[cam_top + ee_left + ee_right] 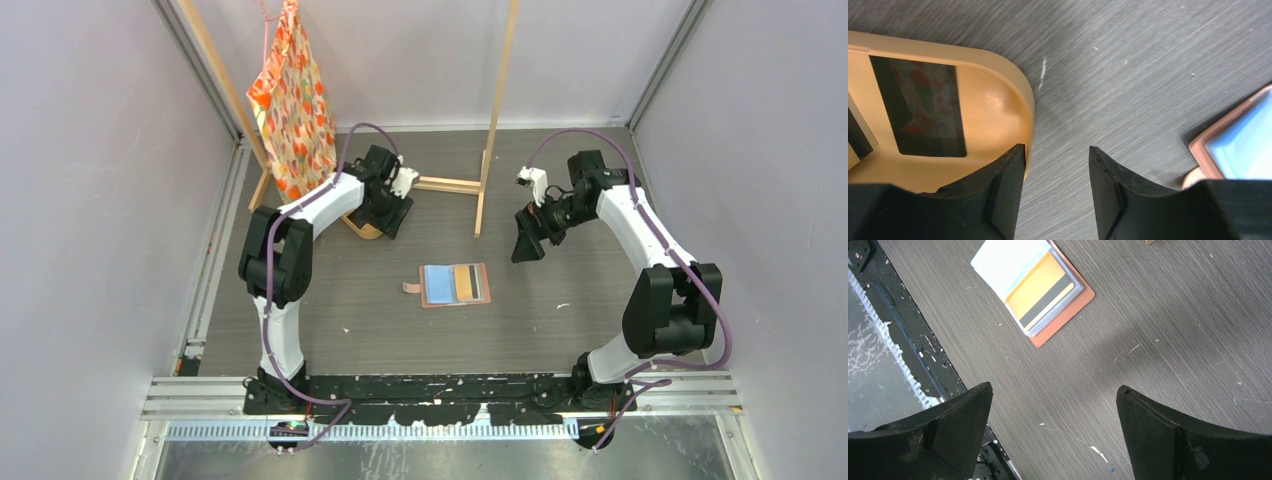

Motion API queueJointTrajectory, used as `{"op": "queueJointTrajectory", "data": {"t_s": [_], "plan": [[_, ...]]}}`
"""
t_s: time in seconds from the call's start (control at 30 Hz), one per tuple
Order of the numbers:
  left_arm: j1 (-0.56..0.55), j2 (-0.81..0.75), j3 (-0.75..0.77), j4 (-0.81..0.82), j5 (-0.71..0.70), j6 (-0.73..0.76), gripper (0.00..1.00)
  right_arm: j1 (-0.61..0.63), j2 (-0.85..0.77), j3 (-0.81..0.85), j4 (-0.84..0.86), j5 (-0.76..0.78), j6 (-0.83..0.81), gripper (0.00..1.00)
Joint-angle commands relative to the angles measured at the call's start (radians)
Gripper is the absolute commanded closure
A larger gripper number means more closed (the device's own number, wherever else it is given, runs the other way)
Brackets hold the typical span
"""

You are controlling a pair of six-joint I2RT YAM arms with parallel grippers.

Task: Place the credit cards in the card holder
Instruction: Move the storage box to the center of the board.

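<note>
Worktop (560, 330) of grey wood grain, seen from above, with two robot arms bolted at its near edge. At the middle, between the arms, the holder (454, 284) lies open and flat. A pale blue card (438, 284) sits in its left half and an orange card (466, 282) with a dark stripe in its right half. At the far left, the left tool (1057, 165) hangs low over the edge of a tan tray (993, 100). Its fingers stand about half apart, one over the tray's rim and one over the bare worktop, holding nothing. A dark glossy card (923, 107) lies flat in the tray, and the edge of another shows beside it. The right tool (1054, 400) hovers to the right of the holder, well apart from it, spread wide and empty. An orange patterned bag (290, 100) hangs from a wooden frame (497, 110) at the back.
</note>
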State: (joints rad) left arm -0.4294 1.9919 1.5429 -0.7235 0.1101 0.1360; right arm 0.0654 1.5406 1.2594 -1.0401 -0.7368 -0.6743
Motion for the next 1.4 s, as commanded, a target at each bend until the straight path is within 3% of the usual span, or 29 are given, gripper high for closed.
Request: {"op": "queueJointTrajectory", "data": {"t_s": [0.0, 0.6, 0.8, 1.1, 1.37], "plan": [[-0.027, -0.051, 0.023, -0.060, 0.117, -0.017, 0.50, 0.005, -0.022, 0.003, 0.006, -0.006, 0.000, 0.02], [-0.135, -0.075, 0.030, -0.152, 0.205, -0.062, 0.49, 0.006, -0.043, 0.003, 0.004, -0.007, -0.001, 0.02], [-0.137, -0.107, 0.040, -0.143, 0.196, -0.086, 0.44, 0.006, -0.046, 0.003, 0.003, -0.006, -0.002, 0.02], [-0.090, -0.199, 0.065, -0.064, -0.066, -0.062, 0.33, 0.006, -0.051, 0.003, -0.002, -0.007, -0.011, 0.02], [-0.059, -0.188, 0.030, 0.050, -0.249, 0.057, 0.32, 0.005, -0.045, 0.002, -0.002, -0.012, -0.014, 0.02]]}}
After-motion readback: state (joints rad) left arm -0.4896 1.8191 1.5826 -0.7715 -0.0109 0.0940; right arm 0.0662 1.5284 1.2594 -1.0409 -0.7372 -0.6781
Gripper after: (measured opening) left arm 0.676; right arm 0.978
